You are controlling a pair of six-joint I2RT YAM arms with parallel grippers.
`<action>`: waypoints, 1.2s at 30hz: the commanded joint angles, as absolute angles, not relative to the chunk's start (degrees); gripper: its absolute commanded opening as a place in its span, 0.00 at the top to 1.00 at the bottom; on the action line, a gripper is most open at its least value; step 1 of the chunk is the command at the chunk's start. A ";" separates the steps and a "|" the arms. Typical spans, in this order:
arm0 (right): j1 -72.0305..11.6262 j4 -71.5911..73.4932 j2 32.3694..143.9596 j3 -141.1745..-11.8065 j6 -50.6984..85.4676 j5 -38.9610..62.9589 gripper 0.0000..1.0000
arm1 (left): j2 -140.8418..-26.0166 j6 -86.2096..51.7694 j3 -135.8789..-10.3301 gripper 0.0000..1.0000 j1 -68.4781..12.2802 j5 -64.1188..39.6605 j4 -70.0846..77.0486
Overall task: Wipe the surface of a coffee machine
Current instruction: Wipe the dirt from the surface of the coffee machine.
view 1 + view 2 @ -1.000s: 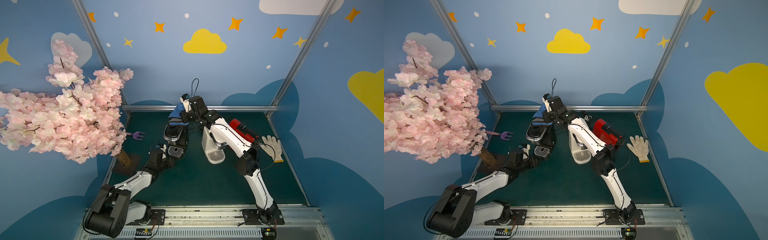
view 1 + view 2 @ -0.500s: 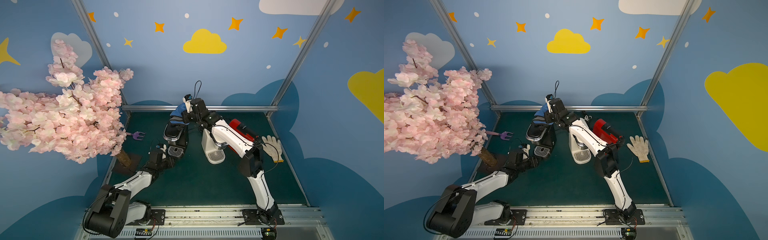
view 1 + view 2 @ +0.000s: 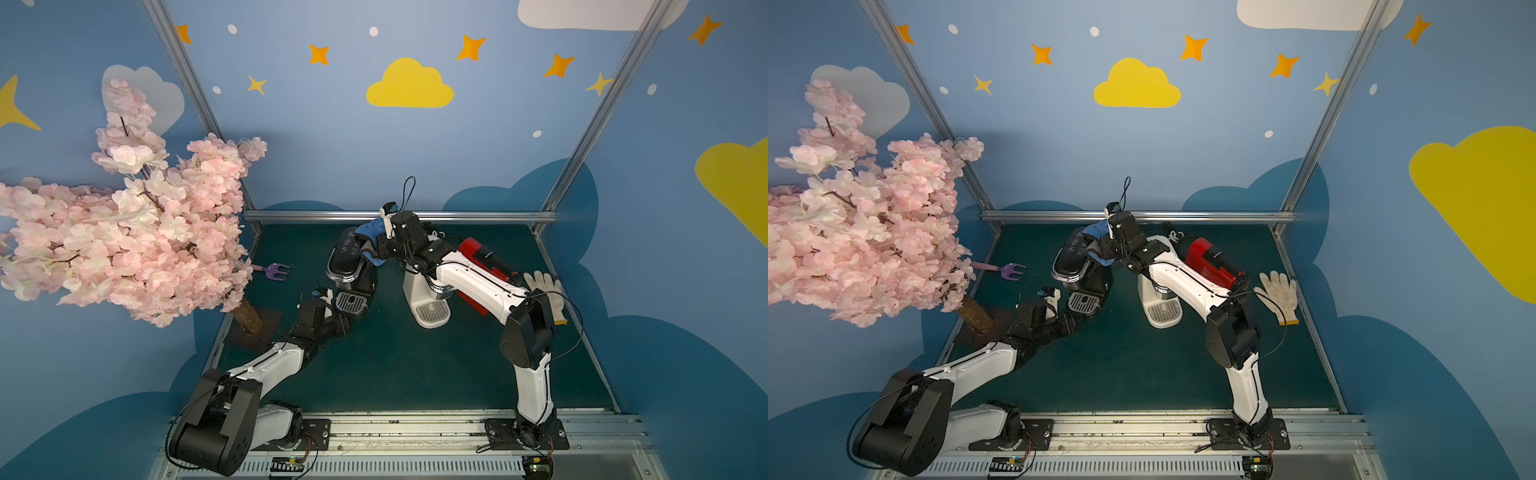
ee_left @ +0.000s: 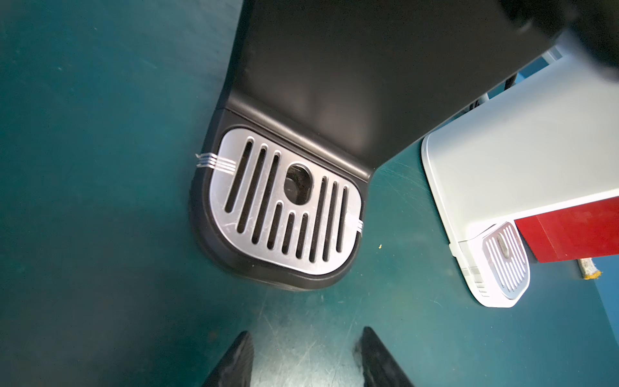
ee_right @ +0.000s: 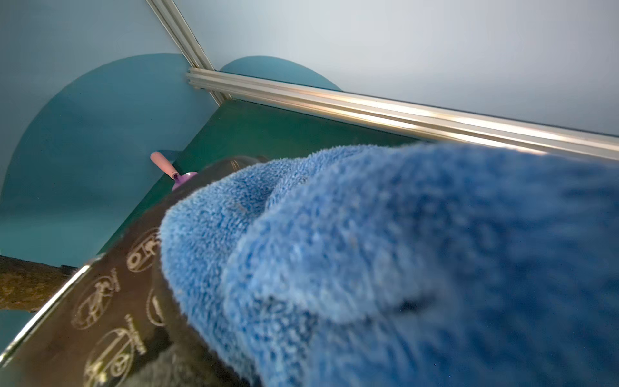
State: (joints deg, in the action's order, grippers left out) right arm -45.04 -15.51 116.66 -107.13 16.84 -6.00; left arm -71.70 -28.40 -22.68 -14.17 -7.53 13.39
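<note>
Right wrist view: right pincer [image 3: 374, 249] pinches blue cloth [image 5: 368, 251] against black coffee machine's [image 5: 50, 351] illegible oval emblems [image 5: 95, 303]; left pincer [image 4: 305, 345] spread.

A white coffee machine [image 3: 414, 298] stands just right of the right gripper [image 3: 375, 245] and nearer the base. Just beside it, further right, sits a red coffee machine [image 3: 482, 255]. Right again, a white work glove [image 3: 544, 286] lies flat on the green mat [image 3: 395, 374]. Left of the left gripper [image 4: 306, 336] and slightly ahead lies a purple toy garden fork [image 3: 276, 272]. Further left rises a pink blossom tree [image 3: 124, 232] on a brown trunk [image 3: 249, 316]. Blue walls carry yellow clouds and orange stars.
</note>
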 commanded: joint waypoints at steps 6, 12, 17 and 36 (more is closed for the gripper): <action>-46.44 -17.68 120.74 -104.28 19.74 -2.55 1.00 | -72.10 -28.26 -23.84 0.47 -13.97 -8.26 13.87; -46.83 -16.45 121.99 -101.47 21.52 -2.83 1.00 | -71.34 -28.29 -23.89 0.47 -13.96 -8.43 13.54; -47.47 -14.21 123.76 -99.42 22.37 -2.08 1.00 | -71.05 -28.06 -23.89 0.47 -13.97 -8.17 13.05; -50.31 -13.42 126.66 -95.43 22.71 1.97 1.00 | -72.13 -28.12 -24.17 0.47 -13.96 -9.01 13.34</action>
